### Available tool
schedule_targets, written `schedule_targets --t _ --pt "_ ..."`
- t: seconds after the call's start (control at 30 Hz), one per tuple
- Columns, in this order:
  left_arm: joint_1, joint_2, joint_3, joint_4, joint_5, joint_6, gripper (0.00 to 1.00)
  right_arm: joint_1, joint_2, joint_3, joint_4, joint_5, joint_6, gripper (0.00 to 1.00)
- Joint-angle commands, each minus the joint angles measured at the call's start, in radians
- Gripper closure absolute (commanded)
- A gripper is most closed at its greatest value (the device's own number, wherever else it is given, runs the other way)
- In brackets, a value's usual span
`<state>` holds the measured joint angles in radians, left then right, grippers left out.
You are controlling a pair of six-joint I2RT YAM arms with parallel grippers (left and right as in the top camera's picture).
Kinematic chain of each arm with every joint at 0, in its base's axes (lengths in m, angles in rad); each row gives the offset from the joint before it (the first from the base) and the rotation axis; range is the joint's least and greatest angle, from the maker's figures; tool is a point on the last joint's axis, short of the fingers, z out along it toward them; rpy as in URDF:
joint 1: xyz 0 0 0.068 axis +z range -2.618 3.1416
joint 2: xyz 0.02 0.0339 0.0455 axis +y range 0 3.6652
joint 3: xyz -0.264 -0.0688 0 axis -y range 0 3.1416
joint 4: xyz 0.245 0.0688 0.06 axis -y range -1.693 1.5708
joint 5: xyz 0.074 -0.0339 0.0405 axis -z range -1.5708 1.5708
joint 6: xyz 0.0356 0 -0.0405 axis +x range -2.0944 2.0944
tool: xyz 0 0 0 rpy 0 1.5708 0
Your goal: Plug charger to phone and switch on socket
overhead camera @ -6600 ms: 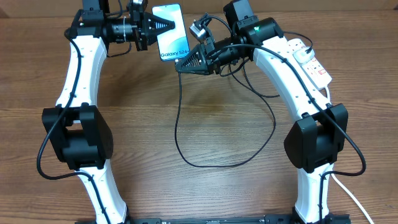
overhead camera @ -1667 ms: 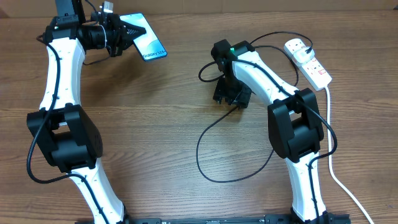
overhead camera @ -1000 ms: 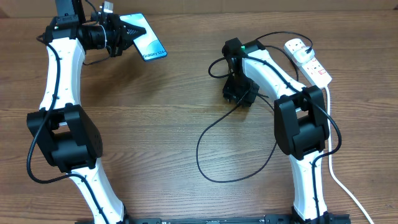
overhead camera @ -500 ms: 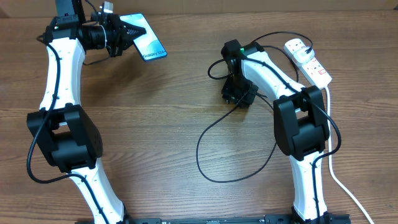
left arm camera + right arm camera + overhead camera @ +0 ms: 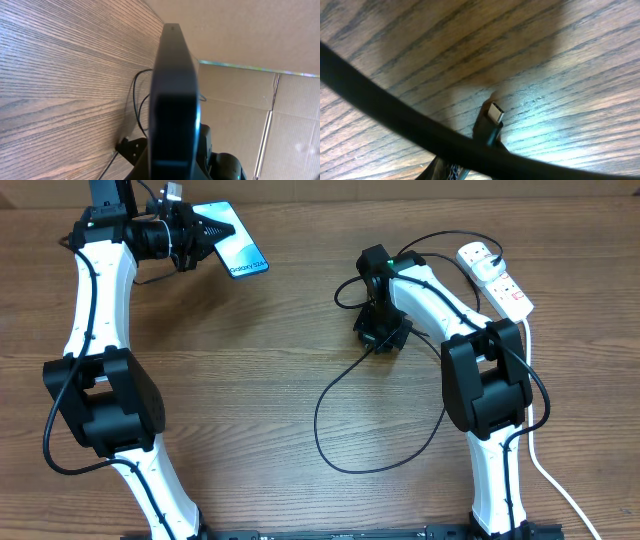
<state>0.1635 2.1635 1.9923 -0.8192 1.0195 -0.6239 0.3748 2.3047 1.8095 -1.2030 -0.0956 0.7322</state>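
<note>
Overhead, my left tool (image 5: 210, 230) clamps the black-edged smartphone with light-blue screen (image 5: 240, 252) at far left. My right tool (image 5: 380, 335) sits low on the thin black charger cable (image 5: 325, 395); its grip I cannot tell. Plugging in is the step, I judge: next, the small connector tip (image 5: 495, 112) must meet the smartphone, well apart now

I read this as a robotics lab bench, not a home: my left arm (image 5: 88, 310) and right arm (image 5: 440, 290) rise from the near edge of a wood-grain counter (image 5: 250, 380), and brown cardboard sheets (image 5: 290, 125) stand beyond it
</note>
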Motion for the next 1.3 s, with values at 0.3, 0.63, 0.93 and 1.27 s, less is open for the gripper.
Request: schedule_targets --t 0.3,0.63,0.93,1.27 --pt "-0.007 -0.041 0.026 0.004 0.028 0.027 0.96 0.012 0.016 -0.029 0.029 -0.010 0.001 0.90" --pt "-0.007 -0.041 0.026 0.004 0.028 0.027 0.96 0.012 0.016 -0.029 0.080 -0.006 -0.034 0.91" --pt "-0.007 -0.041 0.026 0.003 0.028 0.027 0.96 0.012 0.016 -0.029 0.091 0.050 -0.032 0.79" --pt "-0.007 -0.041 0.026 0.003 0.029 0.027 0.96 0.012 0.016 -0.029 0.092 0.093 0.016 0.84"
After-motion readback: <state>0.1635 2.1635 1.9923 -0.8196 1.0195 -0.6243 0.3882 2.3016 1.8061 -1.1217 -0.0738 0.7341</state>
